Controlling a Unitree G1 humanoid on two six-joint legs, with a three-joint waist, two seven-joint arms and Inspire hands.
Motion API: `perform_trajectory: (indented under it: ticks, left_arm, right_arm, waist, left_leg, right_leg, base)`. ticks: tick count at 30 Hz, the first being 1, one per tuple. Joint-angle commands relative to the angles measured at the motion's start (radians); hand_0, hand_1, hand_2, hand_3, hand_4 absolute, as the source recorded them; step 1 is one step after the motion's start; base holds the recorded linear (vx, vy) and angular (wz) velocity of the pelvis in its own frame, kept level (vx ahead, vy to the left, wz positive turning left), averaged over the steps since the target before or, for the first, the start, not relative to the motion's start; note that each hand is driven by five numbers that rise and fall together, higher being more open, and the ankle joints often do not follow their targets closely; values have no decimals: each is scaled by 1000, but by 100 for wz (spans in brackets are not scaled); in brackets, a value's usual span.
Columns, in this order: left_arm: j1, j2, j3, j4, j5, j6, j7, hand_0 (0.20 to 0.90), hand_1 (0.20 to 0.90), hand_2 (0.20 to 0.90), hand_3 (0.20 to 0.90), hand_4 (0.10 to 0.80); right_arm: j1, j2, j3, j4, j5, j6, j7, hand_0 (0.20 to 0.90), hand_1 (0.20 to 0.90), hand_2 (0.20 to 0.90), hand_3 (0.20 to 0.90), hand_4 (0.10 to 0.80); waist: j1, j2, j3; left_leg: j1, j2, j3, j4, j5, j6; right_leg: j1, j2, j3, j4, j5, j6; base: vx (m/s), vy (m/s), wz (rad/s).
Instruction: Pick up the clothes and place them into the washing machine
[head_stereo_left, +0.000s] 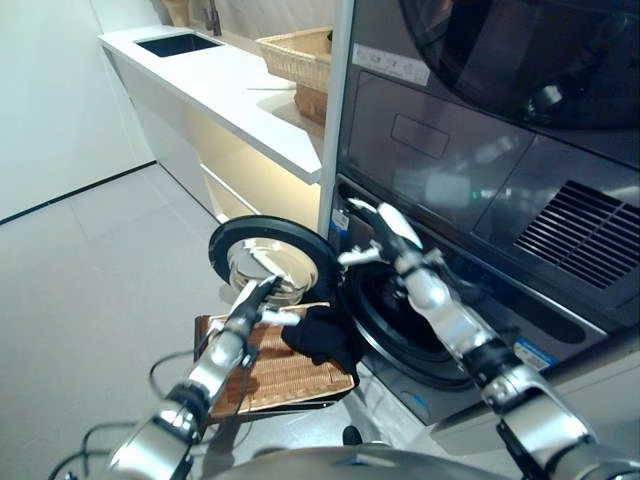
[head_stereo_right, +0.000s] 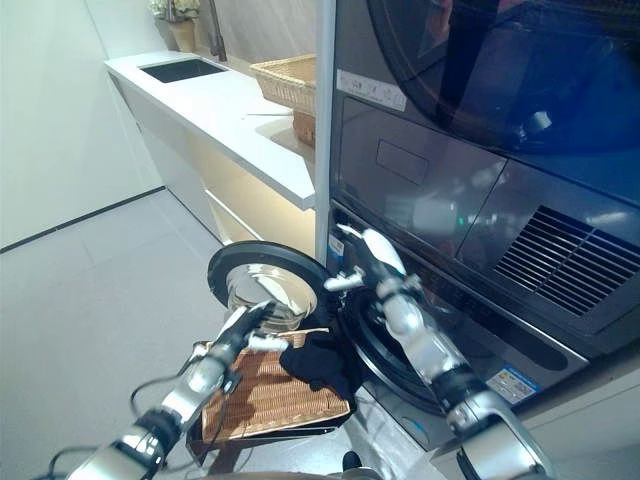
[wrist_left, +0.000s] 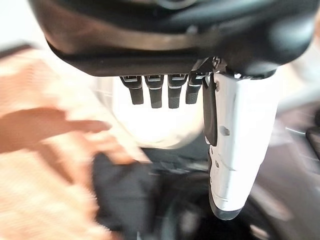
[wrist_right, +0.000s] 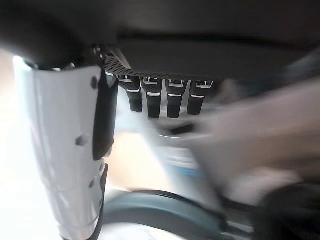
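Hanging dark clothes (head_stereo_left: 322, 335) between wicker basket (head_stereo_left: 285, 375) and washing machine (head_stereo_left: 480, 190), labels unreadable.

Grey floor (head_stereo_left: 90, 290), wicker tray (head_stereo_left: 280, 375) holding dark clothes (head_stereo_left: 322, 335)

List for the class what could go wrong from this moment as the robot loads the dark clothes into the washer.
1. The dark clothes hang over the wicker basket's edge by the drum opening; neither open hand holds them, so they may slide to the floor.
2. The open washer door stands right beside the left hand, which may knock it.
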Motion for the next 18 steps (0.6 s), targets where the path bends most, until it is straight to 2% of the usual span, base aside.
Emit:
perform_trajectory:
  ticks: [1,6,10,18]
  left_arm:
    - [-81,13,32,36,41,-89,29,900,900,900,900,800]
    - [-1,34,102,68,29,-93,47,900,900,900,900,800]
    - [21,41,154,88,10,-97,75,900,900,900,900,800]
    - [16,45,158,13,-9,-104,107,900,900,900,900,800]
  right_arm:
    - [-126,-20,-19,59,-185,-45,-87,900,900,900,900,800]
    - [-144,-10,39,149,-258,-37,-74,900,900,900,900,800]
    - [-143,-4,69,176,-287,-40,-70,900,900,900,900,800]
    - [-170,25,116,224,-294,-36,-63,900,900,900,900,800]
  waist:
    - [62,9,-46]
    - [81,13,-27]
    - [93,14,-9]
    - [109,25,49]
  left_leg:
    - [-34,-19,-71,25,-31,-42]
    - [-57,-24,-88,26,-25,-44]
    - [-79,-27,-105,28,-17,-47]
    - [-130,-33,-141,36,2,-51]
  right_leg:
    - [-23,17,-29,147,-115,5]
    - [-36,11,-46,143,-111,4]
    - [-47,6,-64,145,-112,2]
    - [-83,-2,-102,156,-111,-4]
  base:
    - [4,8,10]
    - [-10,7,11]
    - [-24,0,19]
    - [-57,2,21]
